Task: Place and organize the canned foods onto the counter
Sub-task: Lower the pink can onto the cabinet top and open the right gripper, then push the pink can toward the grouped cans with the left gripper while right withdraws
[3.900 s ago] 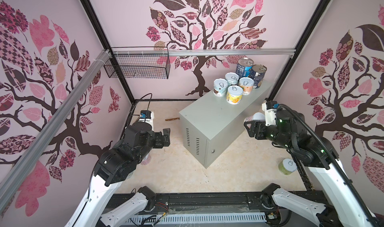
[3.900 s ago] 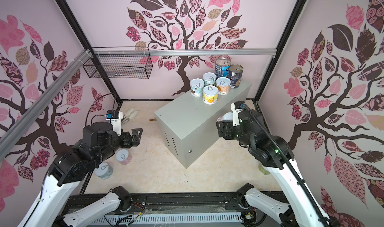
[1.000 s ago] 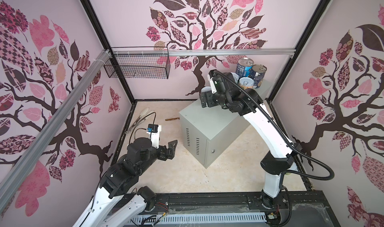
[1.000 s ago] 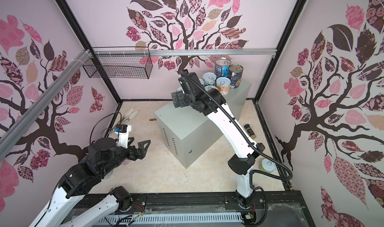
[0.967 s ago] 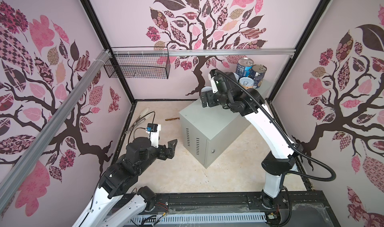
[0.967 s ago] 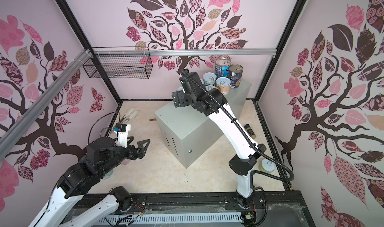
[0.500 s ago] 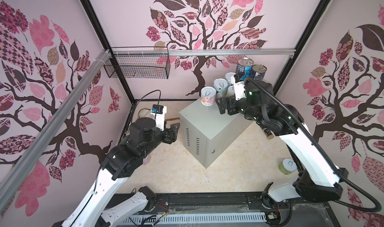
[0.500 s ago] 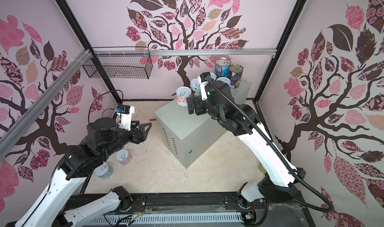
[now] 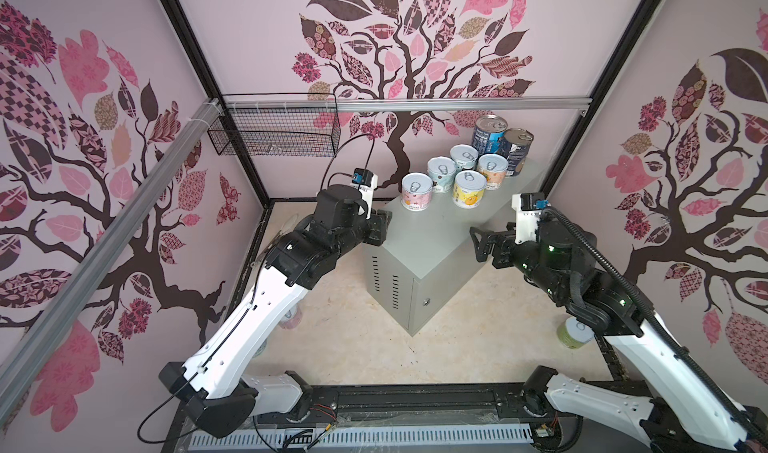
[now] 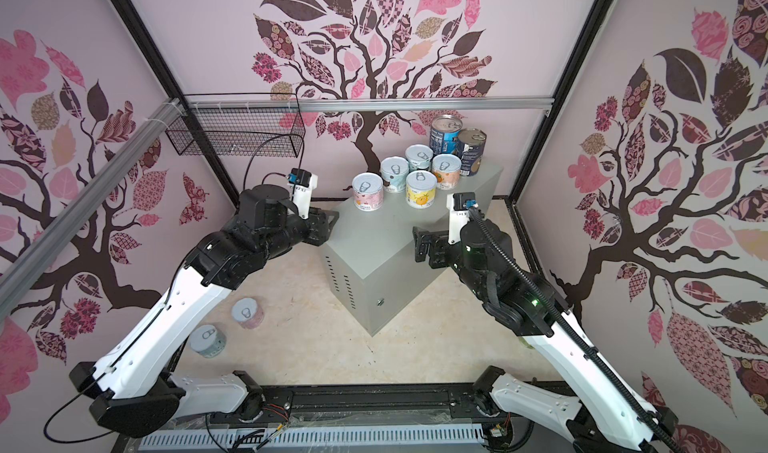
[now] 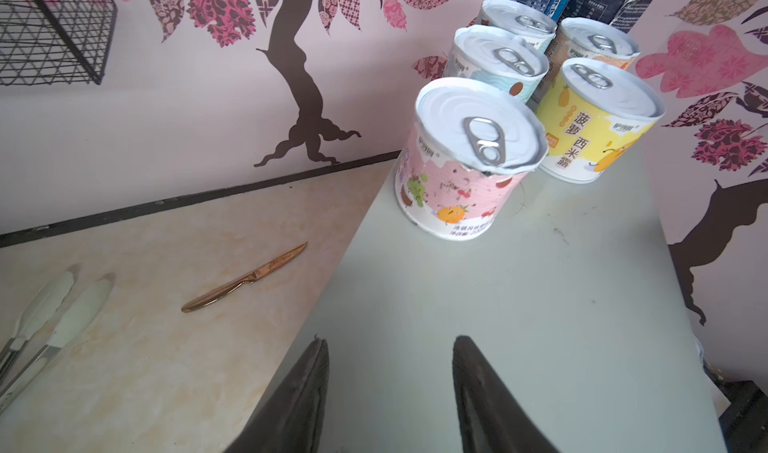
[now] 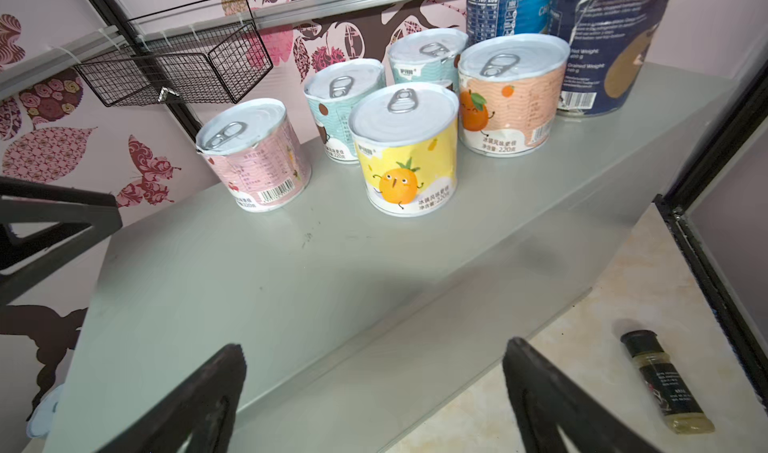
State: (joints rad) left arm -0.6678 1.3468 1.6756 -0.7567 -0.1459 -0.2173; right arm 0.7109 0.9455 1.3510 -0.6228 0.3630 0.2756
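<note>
Seven of the canned foods stand upright, close together, at the far end of the large grey metal cabinet (image 9: 436,239) that serves as the counter, just right of centre in both top views. Two tall dark-blue-labelled cans (image 9: 489,133) are at the back. In front of them are five short pastel cans, with a pink-labelled can (image 9: 417,191) leftmost and a yellow pineapple-labelled can (image 9: 468,188) next to it.

Three more sit on the beige floor. A pink short can (image 10: 247,313) and a pale blue-green short can (image 10: 208,341) are at lower left beside the left arm. A green short can (image 9: 575,332) is at lower right, partly behind the right arm.

The left gripper (image 9: 379,230) hovers at the cabinet's left edge near the pink-labelled can, its jaws partly apart with nothing between them. The right gripper (image 9: 480,243) hangs over the cabinet's right edge, jaws spread wider and also empty.

A black wire basket (image 9: 274,131) hangs at upper left. A gold knife (image 11: 245,278) and pale tongs (image 11: 54,309) lie on the floor left of the cabinet, and a small dark spice jar (image 12: 660,380) lies on the floor beside it.
</note>
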